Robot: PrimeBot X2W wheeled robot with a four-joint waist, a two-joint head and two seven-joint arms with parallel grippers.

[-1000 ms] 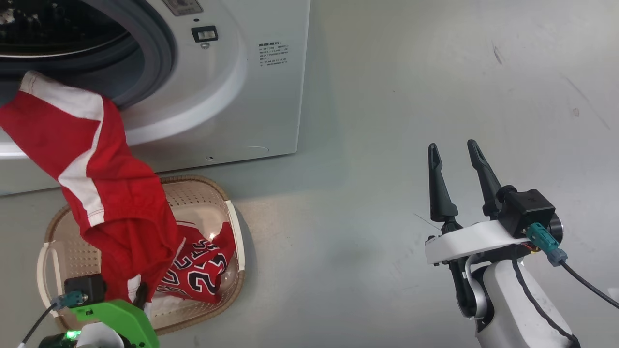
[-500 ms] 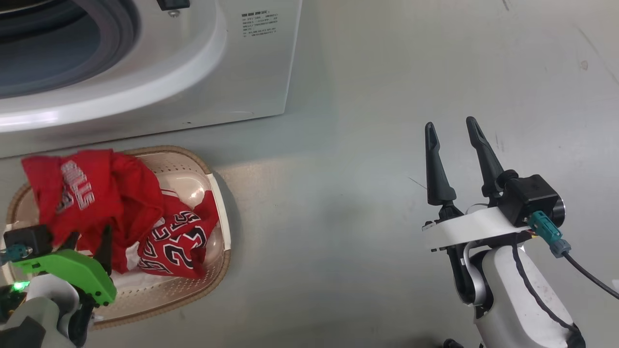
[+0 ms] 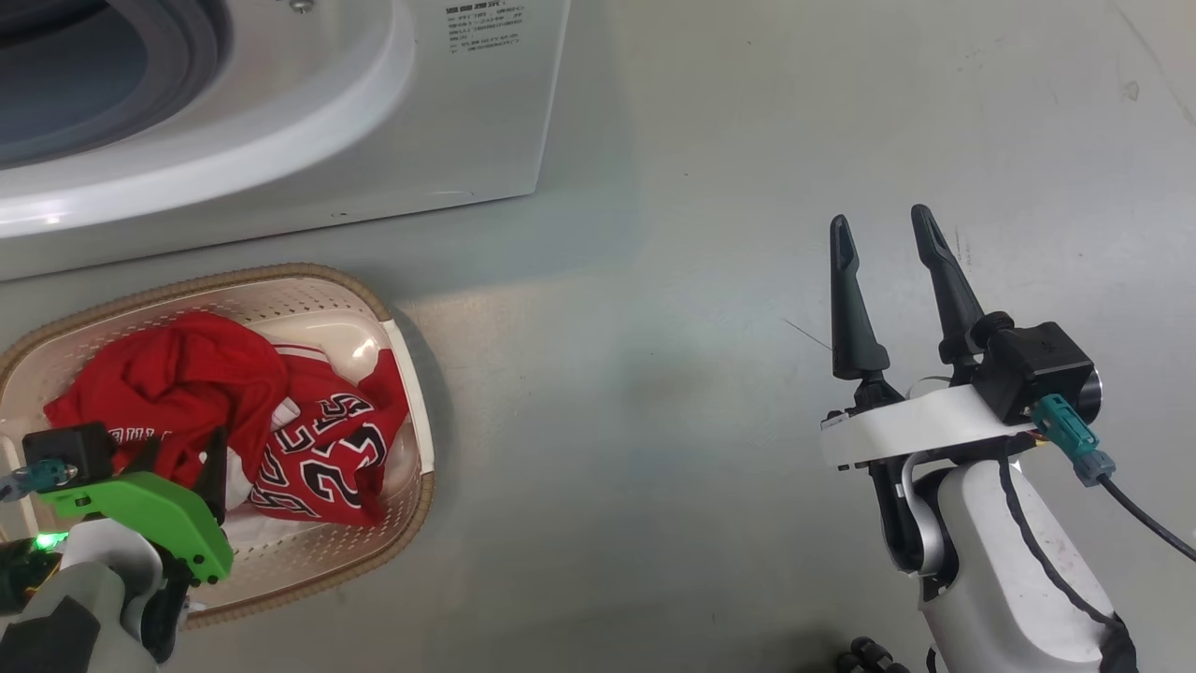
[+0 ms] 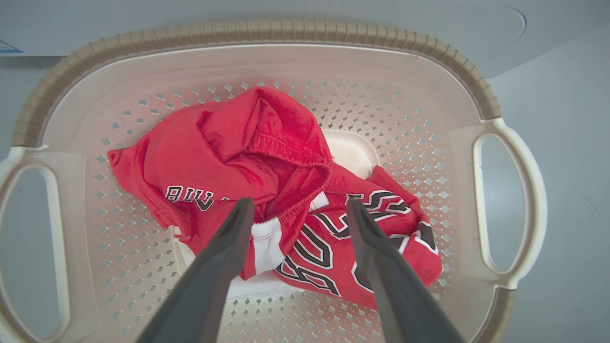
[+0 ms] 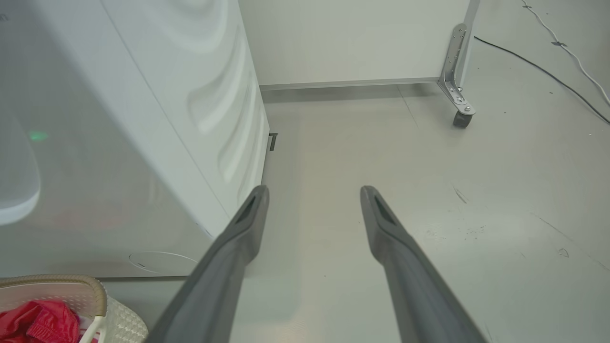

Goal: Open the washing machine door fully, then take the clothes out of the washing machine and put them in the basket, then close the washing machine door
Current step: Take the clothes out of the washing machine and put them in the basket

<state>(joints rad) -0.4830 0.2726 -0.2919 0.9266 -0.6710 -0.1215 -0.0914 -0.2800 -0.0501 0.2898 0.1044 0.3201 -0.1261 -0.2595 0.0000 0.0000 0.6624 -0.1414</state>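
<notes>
- Clothes (image 4: 228, 147): red jersey fabric, "23" lettering, heaped loose inside basket (image 3: 308, 280).
- Basket: 8 o'clock of head view, on floor just beside washing machine (image 3: 448, 121) at 11 o'clock. Probably set there for short carry from drum.
- Left gripper (image 4: 299, 205): fingers spread apart over heap, pinching nothing.
- Right gripper (image 3: 880, 224): 4 o'clock, fingers apart, empty, over bare floor. Likely parked clear of work.
- Judgement: this garment delivered; drum mouth uncovered, door closing remains.

Bright even light; soft shadow by basket (image 3: 411, 393); edges perhaps bowed.
</notes>
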